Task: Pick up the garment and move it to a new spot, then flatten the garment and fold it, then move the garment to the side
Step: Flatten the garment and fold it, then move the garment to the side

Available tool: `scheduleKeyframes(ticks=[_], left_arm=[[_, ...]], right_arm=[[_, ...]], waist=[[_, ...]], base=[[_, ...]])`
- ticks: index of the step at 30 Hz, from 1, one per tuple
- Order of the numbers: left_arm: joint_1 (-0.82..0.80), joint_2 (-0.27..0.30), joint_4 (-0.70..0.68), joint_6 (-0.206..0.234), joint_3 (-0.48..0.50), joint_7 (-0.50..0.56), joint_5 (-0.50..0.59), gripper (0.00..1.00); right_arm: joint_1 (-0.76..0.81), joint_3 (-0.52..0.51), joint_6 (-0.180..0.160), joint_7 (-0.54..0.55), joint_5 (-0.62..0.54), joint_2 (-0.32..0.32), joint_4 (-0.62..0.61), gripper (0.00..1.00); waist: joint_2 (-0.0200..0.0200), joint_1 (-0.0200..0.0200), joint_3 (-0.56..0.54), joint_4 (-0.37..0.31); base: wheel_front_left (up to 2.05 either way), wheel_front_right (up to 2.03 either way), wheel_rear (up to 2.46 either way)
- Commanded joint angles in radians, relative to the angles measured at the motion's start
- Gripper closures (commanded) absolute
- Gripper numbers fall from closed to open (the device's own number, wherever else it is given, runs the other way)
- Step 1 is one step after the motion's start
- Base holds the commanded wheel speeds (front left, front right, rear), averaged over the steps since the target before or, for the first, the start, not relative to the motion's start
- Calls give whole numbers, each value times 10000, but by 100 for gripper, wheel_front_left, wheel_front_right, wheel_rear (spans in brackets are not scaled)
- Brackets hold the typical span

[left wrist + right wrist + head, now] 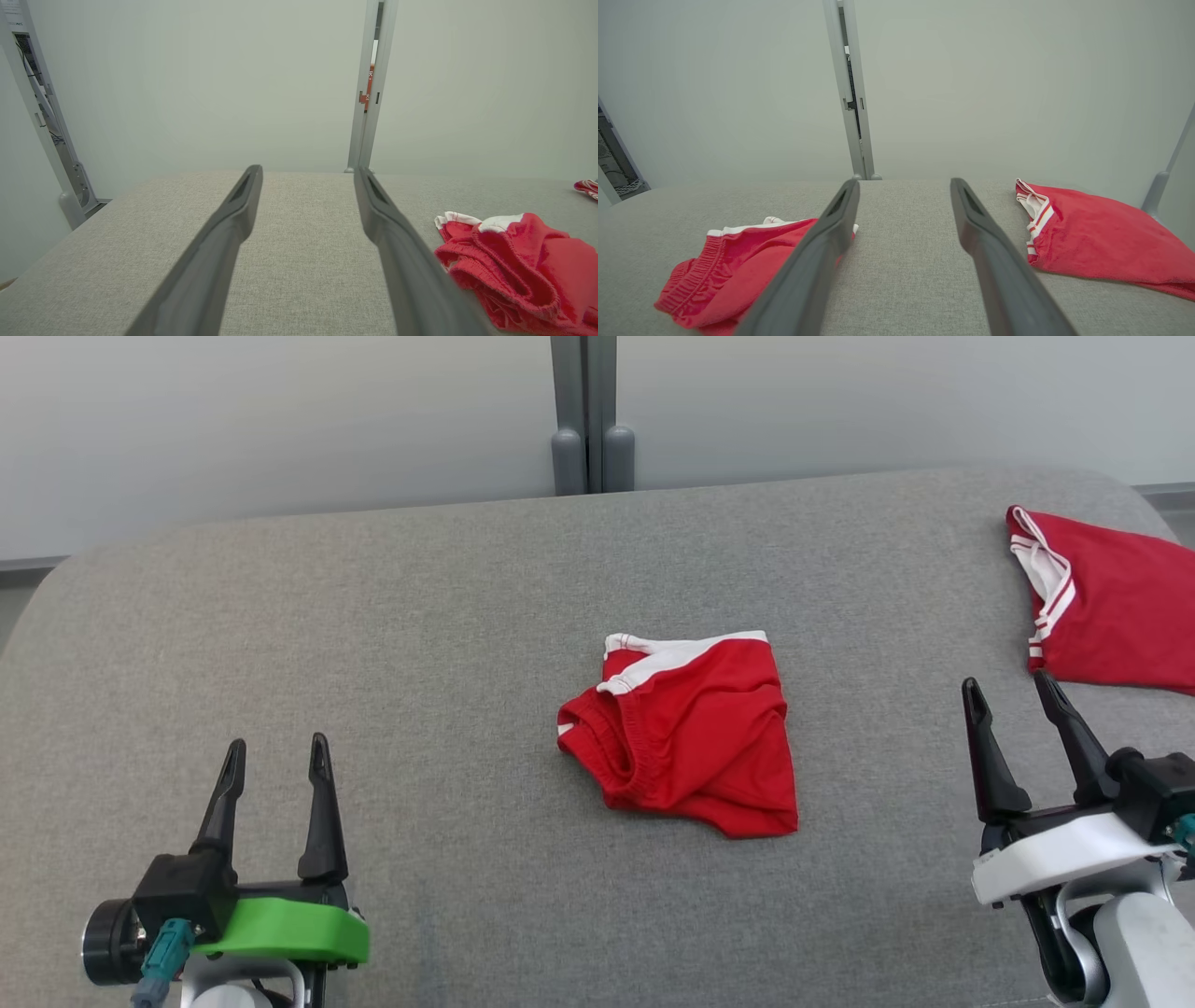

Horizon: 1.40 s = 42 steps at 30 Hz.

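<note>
A crumpled pair of red shorts (695,737) is seen at the middle of the grey padded bench (420,616), well apart from both claws. Its gathered waistband is turned toward the bench's left edge and its white trim toward the far edge. The bundle is nearly square, and its longest line is traced from far left to near right.

The left claw (278,744) is held near the near-left corner, fingers spread and empty. The right claw (1009,680) is held at the right edge, likewise spread and empty.

A second red garment (1111,607) is laid flat at the far-right corner. In the right wrist view it (1092,238) is partly shown beside the shorts (728,266). In the left wrist view only its tip (586,186) is caught beyond the shorts (518,266).
</note>
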Motion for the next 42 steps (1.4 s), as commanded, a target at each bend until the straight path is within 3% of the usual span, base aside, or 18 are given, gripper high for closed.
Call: scheduleKeyframes(ticks=[1,18,42], left_arm=[[200,71,-19,-69,60,-29,92,0],[964,454,-15,-128,318,3,150,0],[1315,708,-1024,10,123,1079,-180,0]], right_arm=[[229,-51,-8,-19,-78,33,-174,0],[1808,-480,-8,149,-362,573,-1321,0],[2151,-742,-8,1508,-803,983,-2211,0]], waist=[[-1,0,-227,-159],[-1,0,-581,9],[-1,0,-575,401]], base=[[0,0,0],[0,0,0],[0,0,0]])
